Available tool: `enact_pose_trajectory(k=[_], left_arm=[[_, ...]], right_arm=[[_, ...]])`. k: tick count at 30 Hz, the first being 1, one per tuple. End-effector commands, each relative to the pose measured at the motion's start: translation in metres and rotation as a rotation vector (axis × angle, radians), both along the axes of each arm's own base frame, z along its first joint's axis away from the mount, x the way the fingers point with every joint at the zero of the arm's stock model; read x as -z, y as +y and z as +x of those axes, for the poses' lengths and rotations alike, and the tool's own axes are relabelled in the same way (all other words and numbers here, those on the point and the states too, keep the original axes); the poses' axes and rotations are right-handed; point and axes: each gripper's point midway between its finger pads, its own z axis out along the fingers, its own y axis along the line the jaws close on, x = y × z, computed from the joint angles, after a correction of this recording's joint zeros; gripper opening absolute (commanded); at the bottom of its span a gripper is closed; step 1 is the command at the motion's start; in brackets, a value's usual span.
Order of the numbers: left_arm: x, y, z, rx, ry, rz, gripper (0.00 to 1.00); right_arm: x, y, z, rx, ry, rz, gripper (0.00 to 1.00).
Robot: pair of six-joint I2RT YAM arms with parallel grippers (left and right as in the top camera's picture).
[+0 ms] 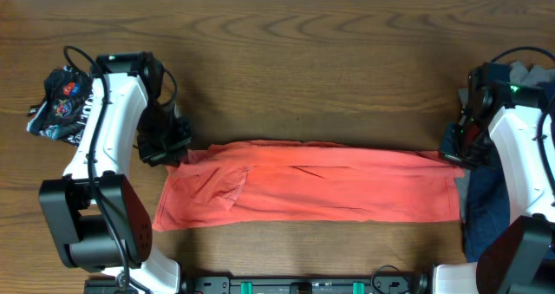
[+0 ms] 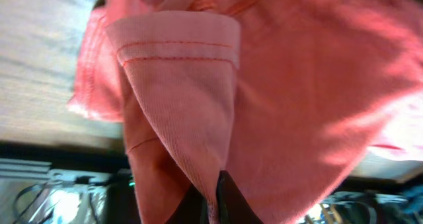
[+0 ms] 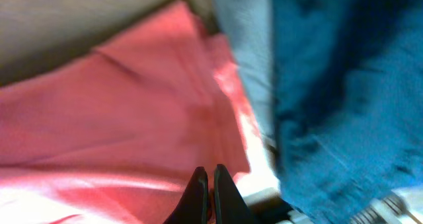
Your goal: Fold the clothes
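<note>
The coral-red T-shirt [image 1: 312, 192] lies folded into a long band across the table's front middle. My left gripper [image 1: 171, 152] is shut on its upper left corner; the left wrist view shows a stitched hem [image 2: 175, 49] and red cloth pinched between the fingers [image 2: 215, 207]. My right gripper [image 1: 457, 153] is shut on its upper right corner; the right wrist view shows red cloth [image 3: 119, 112] at the closed fingers [image 3: 210, 197]. A navy-blue garment [image 1: 484, 212] lies right of the shirt, under my right arm, and shows in the right wrist view [image 3: 344, 92] with a grey strip [image 3: 248, 65] beside it.
A dark patterned cloth bundle [image 1: 62, 101] lies at the far left beside my left arm. A grey garment [image 1: 520, 72] peeks out at the far right behind my right arm. The wooden table [image 1: 312, 77] runs behind the shirt.
</note>
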Motion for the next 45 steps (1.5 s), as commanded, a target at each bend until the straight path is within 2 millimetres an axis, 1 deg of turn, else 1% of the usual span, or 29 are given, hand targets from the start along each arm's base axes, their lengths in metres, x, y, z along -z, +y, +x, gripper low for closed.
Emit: enact_pose_trajectory(k=[1,5,9,14,15,16,17,18,19,20,21,22,23,24,26,28,32,38,40,42,45], left_arm=[[0.007,0.022,-0.014,0.050,0.040,0.119,0.06],[0.016,0.040,-0.018,0.024,0.058,0.239,0.06],[0.021,0.041,-0.017,-0.005,0.057,0.256,0.06],[0.020,0.040,-0.019,-0.002,0.065,0.256,0.06],[0.020,0.040,-0.020,-0.001,0.066,0.256,0.06],[0.020,0.040,-0.020,-0.001,0.069,0.256,0.06],[0.020,0.040,-0.020,-0.001,0.069,0.256,0.06],[0.019,0.040,-0.021,-0.001,0.072,0.256,0.06],[0.019,0.040,-0.022,0.000,0.074,0.255,0.09],[0.019,0.040,-0.023,0.001,0.079,0.255,0.17],[0.018,0.040,-0.024,0.001,0.084,0.255,0.31],[0.018,0.040,-0.025,0.002,0.088,0.254,0.37],[0.017,0.040,-0.026,0.003,0.095,0.254,0.41],[0.017,0.040,-0.026,0.003,0.096,0.254,0.43],[0.017,0.040,-0.026,0.003,0.095,0.254,0.46],[0.017,0.040,-0.026,0.003,0.095,0.254,0.47],[0.017,0.040,-0.026,0.003,0.093,0.254,0.47],[0.021,0.036,-0.016,-0.009,0.052,0.234,0.47],[0.023,0.031,-0.011,-0.018,0.028,0.202,0.47],[0.025,0.020,-0.003,-0.012,-0.007,0.136,0.47],[0.026,0.011,0.005,-0.007,-0.043,0.077,0.47]], right_arm=[[-0.003,-0.026,-0.014,0.042,0.055,-0.134,0.01],[-0.005,-0.035,-0.024,0.075,0.086,-0.147,0.01],[-0.003,-0.040,-0.031,0.109,0.101,-0.144,0.01],[0.004,-0.042,-0.039,0.123,0.126,-0.137,0.01],[0.006,-0.041,-0.039,0.123,0.125,-0.134,0.03],[0.007,-0.041,-0.040,0.123,0.128,-0.130,0.12],[0.008,-0.041,-0.039,0.124,0.124,-0.130,0.26],[0.008,-0.041,-0.039,0.124,0.124,-0.130,0.34],[0.008,-0.041,-0.039,0.124,0.122,-0.130,0.35],[0.008,-0.041,-0.039,0.124,0.122,-0.131,0.36],[0.008,-0.041,-0.039,0.124,0.122,-0.131,0.37],[0.008,-0.041,-0.039,0.124,0.122,-0.131,0.37],[0.008,-0.041,-0.039,0.124,0.122,-0.131,0.37],[0.008,-0.041,-0.039,0.124,0.122,-0.131,0.37],[0.008,-0.040,-0.039,0.124,0.121,-0.127,0.41],[0.010,-0.037,-0.034,0.126,0.102,-0.104,0.46],[0.015,-0.024,-0.025,0.077,0.068,-0.013,0.50],[0.017,-0.018,-0.020,0.077,0.048,0.024,0.55],[0.018,-0.017,-0.019,0.083,0.039,0.041,0.56],[0.020,-0.016,-0.019,0.095,0.033,0.057,0.59],[0.027,-0.019,-0.021,0.111,0.030,0.068,0.62]])
